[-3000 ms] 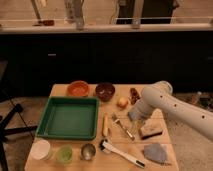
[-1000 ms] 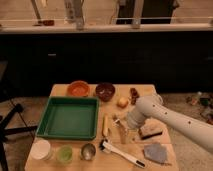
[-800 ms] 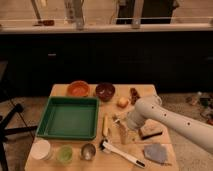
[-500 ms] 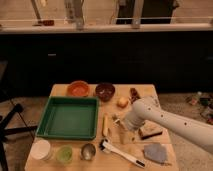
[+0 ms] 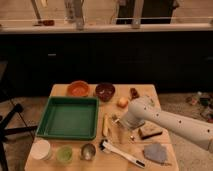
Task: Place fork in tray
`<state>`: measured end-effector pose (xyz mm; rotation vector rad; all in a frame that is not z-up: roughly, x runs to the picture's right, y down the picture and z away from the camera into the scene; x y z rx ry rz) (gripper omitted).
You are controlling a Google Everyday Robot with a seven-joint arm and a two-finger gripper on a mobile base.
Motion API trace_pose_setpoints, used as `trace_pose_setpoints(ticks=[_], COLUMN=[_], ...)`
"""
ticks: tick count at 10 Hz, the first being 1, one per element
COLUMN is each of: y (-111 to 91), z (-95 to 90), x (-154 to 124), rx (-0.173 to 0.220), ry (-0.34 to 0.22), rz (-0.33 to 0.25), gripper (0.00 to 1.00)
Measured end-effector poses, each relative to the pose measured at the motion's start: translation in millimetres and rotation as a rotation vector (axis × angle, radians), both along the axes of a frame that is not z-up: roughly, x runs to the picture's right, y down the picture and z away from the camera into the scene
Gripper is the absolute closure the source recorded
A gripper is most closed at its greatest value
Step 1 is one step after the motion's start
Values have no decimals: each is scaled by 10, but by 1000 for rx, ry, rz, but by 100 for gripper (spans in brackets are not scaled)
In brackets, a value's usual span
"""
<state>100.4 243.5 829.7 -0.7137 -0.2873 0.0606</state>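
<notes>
The green tray lies on the left half of the wooden table and holds nothing. The silver fork lies on the table to the right of the tray, and both its ends show, the head left of the arm's end and the handle tip below it. My gripper is low over the table at the fork's middle, between the pale yellow stick and a brown block. The white arm reaches in from the right and hides most of the gripper.
An orange bowl, a dark bowl, a yellow fruit and a small brown item stand at the back. A white-handled brush, a grey cloth, a white cup, a green cup and a metal cup line the front.
Since three seconds ago the arm has come down and to the left onto the fork's place. In the last second it has barely moved.
</notes>
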Motion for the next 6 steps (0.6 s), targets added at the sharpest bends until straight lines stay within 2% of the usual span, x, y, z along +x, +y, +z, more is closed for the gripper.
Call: trace_pose_setpoints(ticks=[6], y=[18], z=[56], x=[53], rx=[-13], ry=[14], rz=[5], gripper=[20])
